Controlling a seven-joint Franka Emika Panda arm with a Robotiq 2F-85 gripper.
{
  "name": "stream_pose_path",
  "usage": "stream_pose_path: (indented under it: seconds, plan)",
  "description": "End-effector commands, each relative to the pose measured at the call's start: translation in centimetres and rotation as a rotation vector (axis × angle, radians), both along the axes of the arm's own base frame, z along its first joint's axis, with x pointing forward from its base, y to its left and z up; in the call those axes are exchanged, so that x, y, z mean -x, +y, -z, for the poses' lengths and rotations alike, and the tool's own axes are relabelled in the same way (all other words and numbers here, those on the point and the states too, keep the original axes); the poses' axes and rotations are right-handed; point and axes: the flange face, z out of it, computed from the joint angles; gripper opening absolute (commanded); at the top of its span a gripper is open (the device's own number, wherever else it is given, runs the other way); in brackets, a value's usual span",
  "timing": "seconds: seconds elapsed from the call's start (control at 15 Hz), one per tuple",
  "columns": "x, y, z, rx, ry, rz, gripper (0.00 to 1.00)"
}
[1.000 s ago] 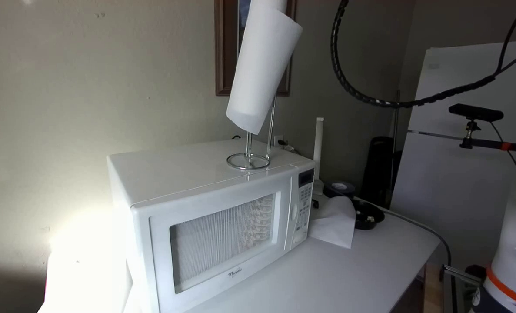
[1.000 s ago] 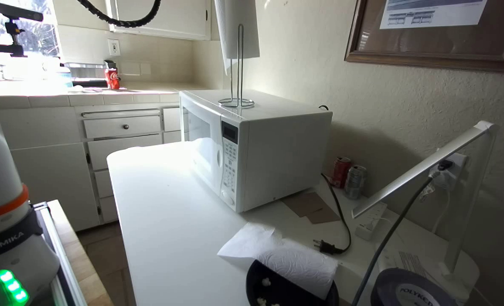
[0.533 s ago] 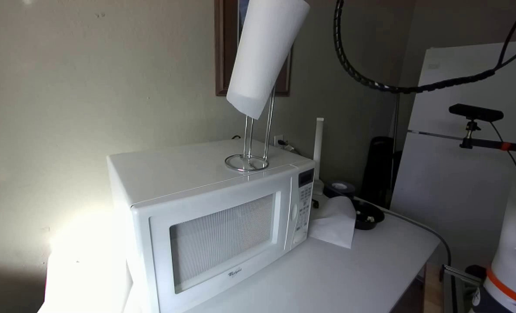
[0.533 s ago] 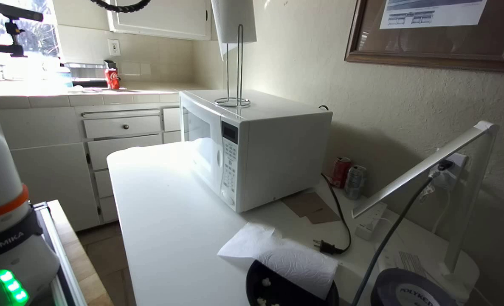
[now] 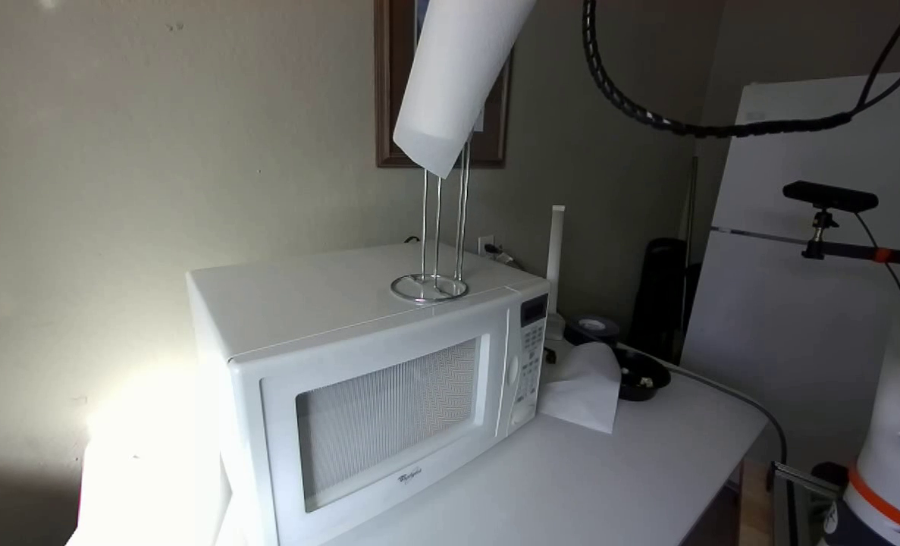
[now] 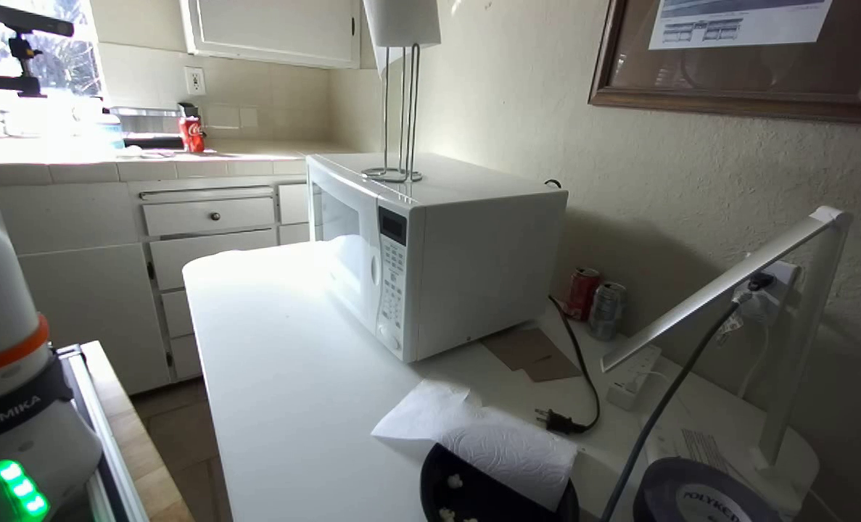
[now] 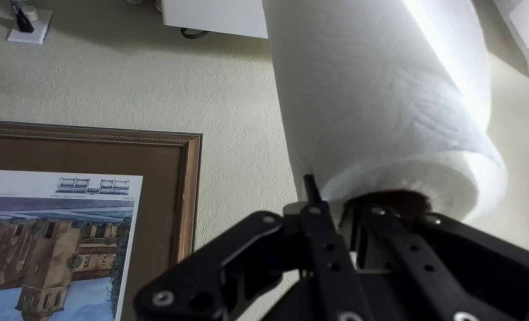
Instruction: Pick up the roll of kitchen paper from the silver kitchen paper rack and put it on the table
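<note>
While the tool (image 7: pixel 334 196) pinches the top rim of the roll (image 7: pixel 371 89), the removal step is judged in hand, not complete.
One finger lies outside the paper wall; the other appears inside the core. The roll hangs tilted, its lower end over the uprights of the rack (image 5: pixel 437 227); whether any upright runs inside it cannot be told. The rack stands on the microwave (image 5: pixel 381 409). Below is the bench (image 5: pixel 571 470), carrying a white sheet (image 5: pixel 580 393) and a black bowl (image 5: pixel 641 394). Recommended next: raise the roll past the upright tips, then carry it sideways and lower it to the bench, avoiding sheet and bowl.
</note>
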Motion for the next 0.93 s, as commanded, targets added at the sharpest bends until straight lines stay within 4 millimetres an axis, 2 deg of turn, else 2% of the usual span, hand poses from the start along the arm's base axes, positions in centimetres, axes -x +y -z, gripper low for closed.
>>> stream_pose_path:
  seconds: [0.0,0.27,0.87]
  plan:
    - [-0.4,0.1,-0.9,0.012,-0.009,0.035,0.03]
    - [-0.1,0.4,-1.6,0.009,-0.019,0.031,0.03]
    - [2.5,1.0,-5.1,0.001,-0.106,0.023,0.03]
